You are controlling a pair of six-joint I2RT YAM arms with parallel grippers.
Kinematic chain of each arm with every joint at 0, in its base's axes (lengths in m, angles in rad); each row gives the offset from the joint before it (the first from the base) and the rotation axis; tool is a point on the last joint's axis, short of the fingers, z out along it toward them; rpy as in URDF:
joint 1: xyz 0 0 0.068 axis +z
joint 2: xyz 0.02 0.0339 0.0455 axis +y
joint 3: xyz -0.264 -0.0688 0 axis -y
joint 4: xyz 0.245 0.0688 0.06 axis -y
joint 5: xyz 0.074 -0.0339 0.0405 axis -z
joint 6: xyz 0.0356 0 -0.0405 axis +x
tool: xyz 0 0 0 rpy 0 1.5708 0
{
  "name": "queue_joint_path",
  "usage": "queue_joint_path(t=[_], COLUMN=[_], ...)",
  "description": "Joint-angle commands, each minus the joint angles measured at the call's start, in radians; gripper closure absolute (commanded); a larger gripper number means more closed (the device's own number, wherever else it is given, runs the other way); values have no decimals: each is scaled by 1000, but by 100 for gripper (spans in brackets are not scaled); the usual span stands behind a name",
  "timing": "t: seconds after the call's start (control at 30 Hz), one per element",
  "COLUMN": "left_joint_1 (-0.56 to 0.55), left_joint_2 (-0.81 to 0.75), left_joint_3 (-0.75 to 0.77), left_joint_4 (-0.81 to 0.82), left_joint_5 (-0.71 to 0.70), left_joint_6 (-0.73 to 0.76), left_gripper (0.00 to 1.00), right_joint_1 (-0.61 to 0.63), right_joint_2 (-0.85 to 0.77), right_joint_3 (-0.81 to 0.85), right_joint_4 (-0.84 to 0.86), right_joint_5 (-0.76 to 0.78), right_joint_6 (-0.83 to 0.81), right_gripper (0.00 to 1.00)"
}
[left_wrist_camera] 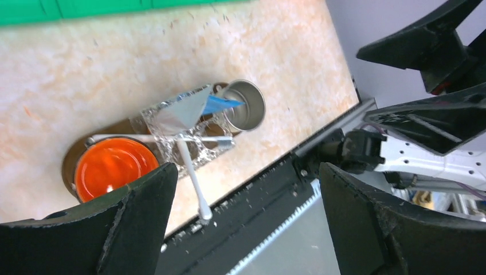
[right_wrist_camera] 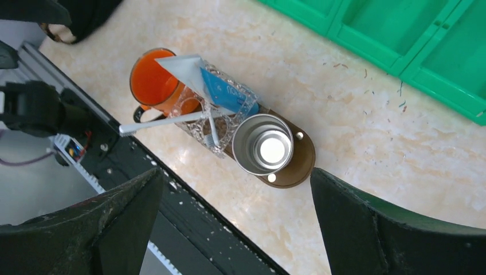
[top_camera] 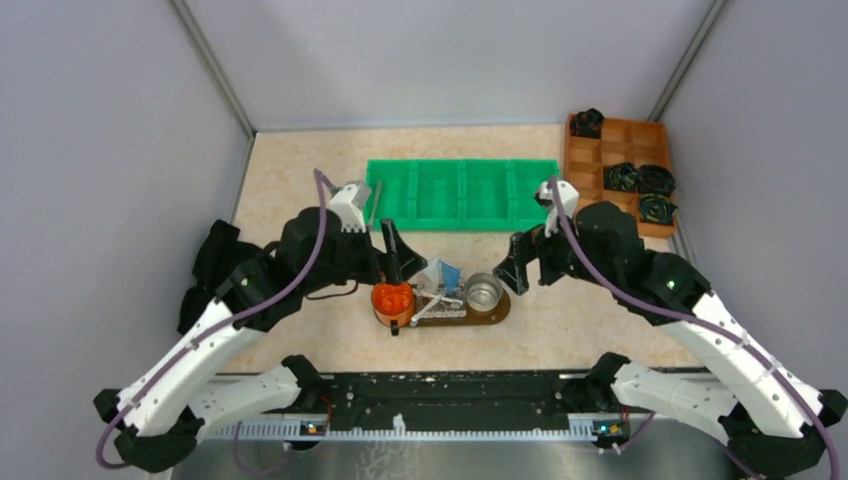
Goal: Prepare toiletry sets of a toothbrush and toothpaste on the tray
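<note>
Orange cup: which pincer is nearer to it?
Left. The left pincer hovers right by the orange cup; the right pincer is beyond the metal cup at the tray's other end.

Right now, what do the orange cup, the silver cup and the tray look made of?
Orange cup: probably translucent glossy plastic; light glows through it.
Silver cup: metal, likely steel; mirror-bright bottom, duller wall.
Tray: looks like dark brown wood, matte; the grain is too fine to see.
</note>
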Motion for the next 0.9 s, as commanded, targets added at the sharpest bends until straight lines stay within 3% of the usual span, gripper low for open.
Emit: queue_joint_path(t=[0.0, 0.13, 0.27, 0.4, 0.87], left_joint_1=[-2, -2, -2, -2, -1], left_joint_2=[-179, -293, -311, -340, -272], left_joint_3=[-181, -271, -285, -337, -320], left_joint_4=[251, 291, 240, 291, 340], left_joint_5=[-125, -151, -210, -207, -168], left_joint_6=[101, 156, 153, 168, 204], left_gripper=[1, 1, 1, 1, 1], right_joint_1=[-6, -7, -7, -7, -7], right_joint_2=[-123, -180, -227, -245, -189], right_joint_3=[-59, -122, -189, -227, -199], right_joint_4=[83, 113, 163, 212, 256], right_joint_5=[55, 66, 50, 50, 6], right_joint_6=[92, 126, 147, 158, 147], right_gripper=[1, 1, 1, 1, 1])
